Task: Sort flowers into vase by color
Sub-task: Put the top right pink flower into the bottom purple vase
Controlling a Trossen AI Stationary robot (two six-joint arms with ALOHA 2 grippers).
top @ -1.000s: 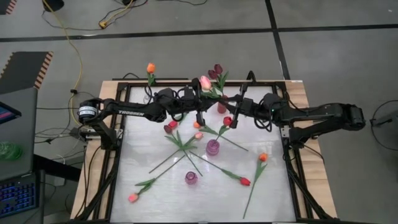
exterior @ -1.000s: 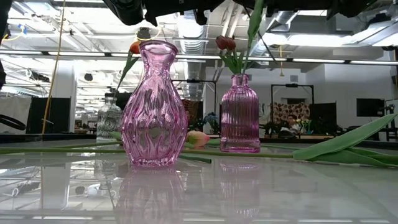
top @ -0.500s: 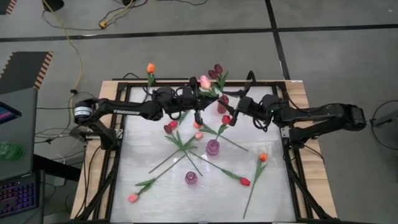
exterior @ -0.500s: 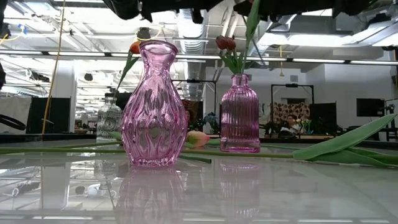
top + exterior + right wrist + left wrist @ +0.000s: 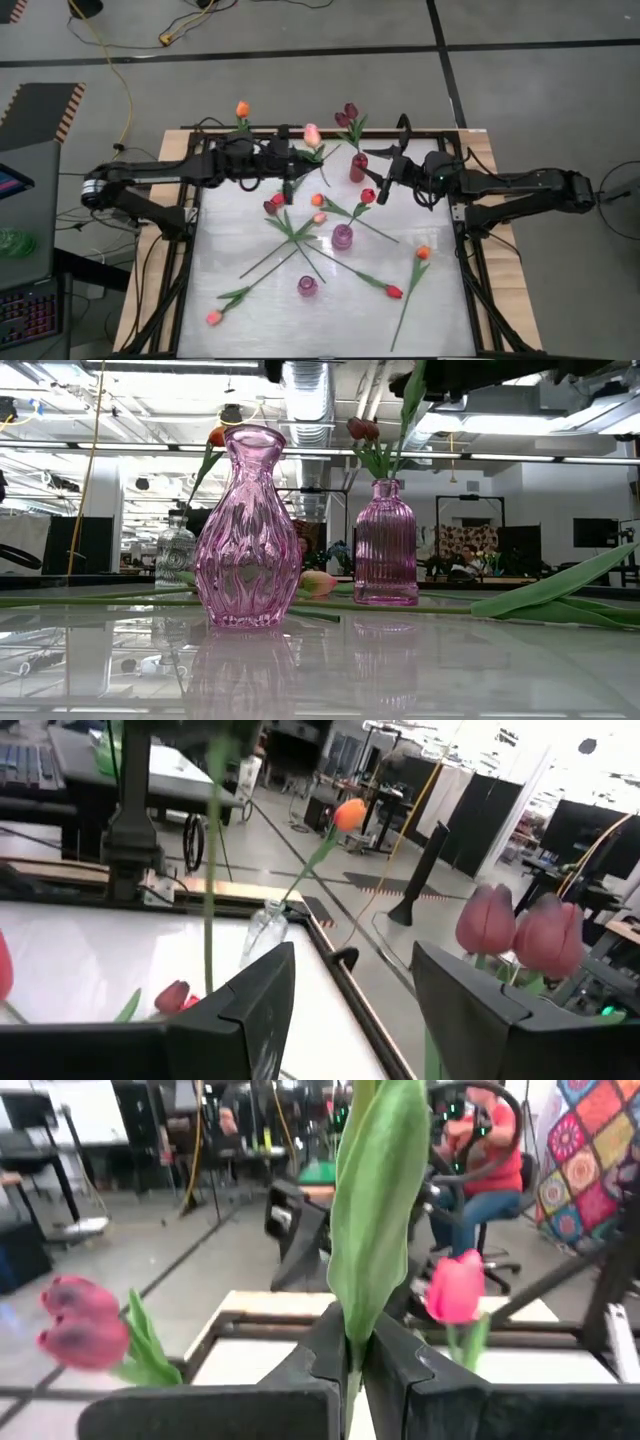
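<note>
The left claw (image 5: 290,175), clamped on a pink tulip's (image 5: 311,134) stem near the worktop's (image 5: 440,310) far edge, should carry it upright to whichever vase is meant for pink, stem end lowered straight into the neck. The right claw (image 5: 385,190) hangs empty, fingers spread, beside the ribbed vase (image 5: 357,168) of maroon tulips (image 5: 347,113). Most of the remaining flowers (image 5: 300,230) lie scattered mid-worktop: slim green stems, small red, orange and pink heads.

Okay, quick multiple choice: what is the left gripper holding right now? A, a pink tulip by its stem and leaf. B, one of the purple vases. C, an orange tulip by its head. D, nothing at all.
A: the left wrist view shows the left gripper with its fingers shut on the green leaf and stem of the pink tulip, which the high view shows held above the table's far edge.
</note>
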